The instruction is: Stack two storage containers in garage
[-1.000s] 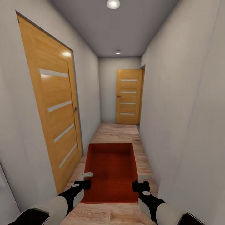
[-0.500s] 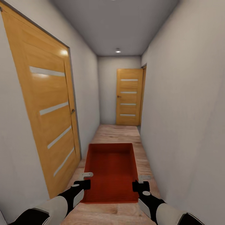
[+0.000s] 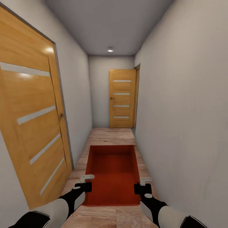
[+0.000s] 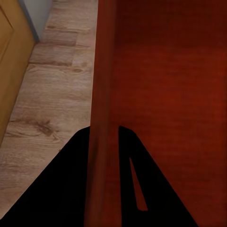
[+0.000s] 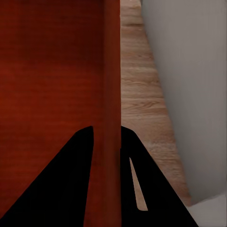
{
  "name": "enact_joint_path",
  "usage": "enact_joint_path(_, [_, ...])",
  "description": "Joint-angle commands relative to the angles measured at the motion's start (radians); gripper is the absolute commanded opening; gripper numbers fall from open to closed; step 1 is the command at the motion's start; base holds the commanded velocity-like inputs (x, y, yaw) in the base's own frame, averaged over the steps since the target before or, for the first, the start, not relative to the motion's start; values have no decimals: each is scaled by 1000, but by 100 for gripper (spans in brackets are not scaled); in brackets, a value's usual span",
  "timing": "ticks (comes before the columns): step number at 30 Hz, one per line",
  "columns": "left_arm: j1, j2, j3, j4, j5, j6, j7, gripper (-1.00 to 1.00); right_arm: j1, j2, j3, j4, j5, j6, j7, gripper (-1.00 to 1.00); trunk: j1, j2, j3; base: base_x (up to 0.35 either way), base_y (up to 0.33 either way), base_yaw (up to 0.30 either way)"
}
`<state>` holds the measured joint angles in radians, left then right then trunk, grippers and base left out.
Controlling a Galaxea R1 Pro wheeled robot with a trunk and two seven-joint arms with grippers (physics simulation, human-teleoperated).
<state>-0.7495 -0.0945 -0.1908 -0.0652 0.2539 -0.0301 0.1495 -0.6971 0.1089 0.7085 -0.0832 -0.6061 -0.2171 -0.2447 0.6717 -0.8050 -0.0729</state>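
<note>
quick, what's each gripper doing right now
Left gripper: shut on the left wall of the orange-red ribbed plastic bin.
Right gripper: shut on its right wall.

This is a narrow hallway inside a home, with plain white walls point(image 3: 186, 104) close on both sides and a grey ceiling point(image 3: 110, 22) carrying a small round recessed light point(image 3: 110, 49). The floor is light wood plank point(image 3: 110, 134), the kind laid in living spaces, and it runs straight to the corridor's far end. Two matching light-wood interior doors, each with four narrow frosted strips and a small handle, mark it as a passage between rooms: a side door point(image 3: 31, 126) in the wall at the view's left and an open door point(image 3: 121, 98) at the far end, swung out from a doorway in the right wall.
</note>
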Motion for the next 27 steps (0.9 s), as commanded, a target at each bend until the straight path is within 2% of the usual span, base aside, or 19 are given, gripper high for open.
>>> enact_joint_path(1, [-2, 4, 65, -3, -2, -13, 82, -100, 0, 0, 16, 0, -12, 2, 16, -100, 1, -1, -2, 324, 147, -33])
enact_joint_path(16, [-2, 4, 65, -2, -2, -12, 84, -100, 0, 0, 16, 0, -12, 2, 16, -100, 1, -1, -2, 325, 140, -1])
enact_joint_path(27, [-2, 4, 65, -2, -3, -11, 84, -100, 0, -1, 15, 0, -12, 2, 16, -100, 1, -1, -2, 325, 72, 0])
